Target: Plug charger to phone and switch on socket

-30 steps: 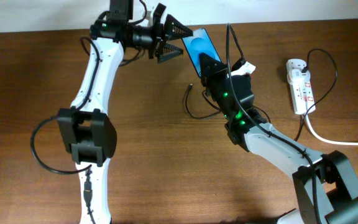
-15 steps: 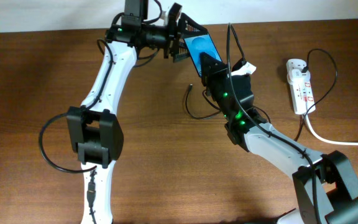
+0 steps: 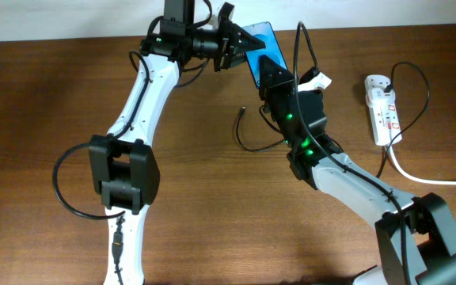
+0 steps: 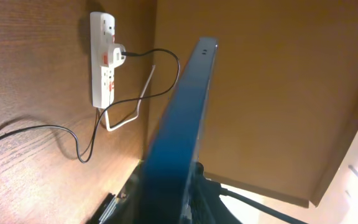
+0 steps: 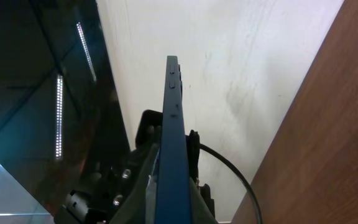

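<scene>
**Slim blue-screened phone (image 3: 258, 39) lifted between both arms; thin black charger cable (image 3: 241, 115) not yet plugged in**

You are in the first step, getting the phone into position for plugging. The switch has not been reached.

The phone, a flat rectangle with a black frame, is off the brown wooden table (image 3: 54, 95) at its far edge. Both wrist cameras see it edge-on as a narrow dark blue bar.

The right gripper (image 3: 269, 70) pinches its nearer end, with a finger on either face. The left gripper (image 3: 236, 41) is up against the far end. You cannot tell from these views whether its fingers are pressed onto the phone or only straddle it.

The charger cable's small plug tip lies loose on the table, just left of the right arm and near the phone. Neither gripper holds it.

The white elongated power strip (image 3: 382, 111), marked in red, lies well apart at the right. A thick white cord (image 3: 426, 180) trails from it, and a black lead is plugged into it.

The next move likely calls for one gripper to take the phone's whole weight and steady it. The other must then let go, pick up the plug tip and line it up with the charging port. You cannot see which end carries the port.
</scene>
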